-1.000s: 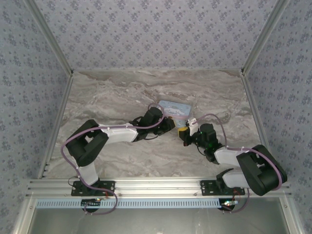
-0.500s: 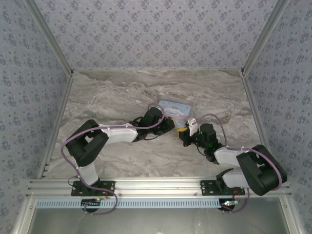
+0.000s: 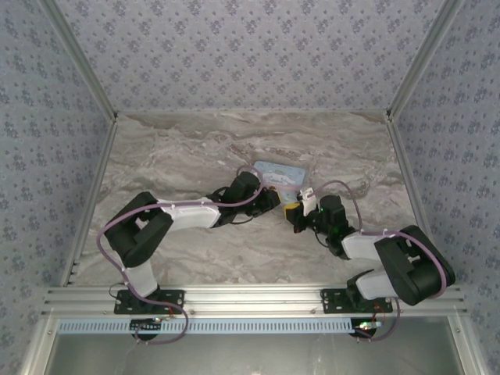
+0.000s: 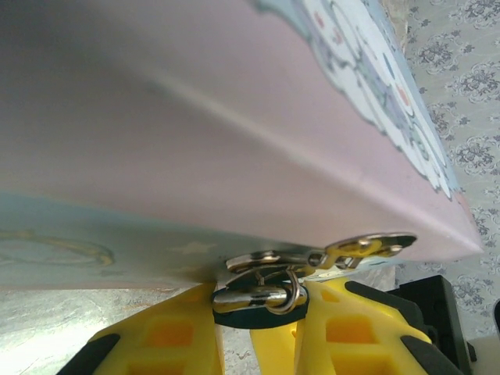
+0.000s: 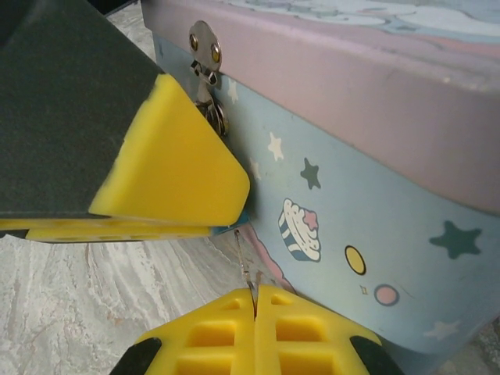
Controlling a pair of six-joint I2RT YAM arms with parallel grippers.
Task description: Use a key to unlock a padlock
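The teal padlock (image 4: 251,318) hangs by its silvery shackle (image 4: 262,296) from the hasp (image 4: 312,255) of the pale blue tin (image 4: 195,117). My left gripper (image 4: 258,306) is shut on the padlock, one yellow finger (image 4: 168,336) on each side of its body. My right gripper (image 5: 255,303) is shut on the key (image 5: 244,262), a thin dark sliver sticking out of the closed fingertips. The key's tip reaches the teal edge of the padlock (image 5: 227,226) under the left finger (image 5: 172,156). In the top view the left gripper (image 3: 275,201) and the right gripper (image 3: 298,212) meet at the tin's near side.
The cartoon-printed tin (image 3: 283,173) sits on the marble tabletop (image 3: 195,148), right of centre. Patterned walls close in the back and both sides. An aluminium rail (image 3: 250,297) runs along the near edge by the arm bases.
The right arm's elbow has shifted slightly left and its gripper has nudged closer to the tin. The left arm has stayed still.
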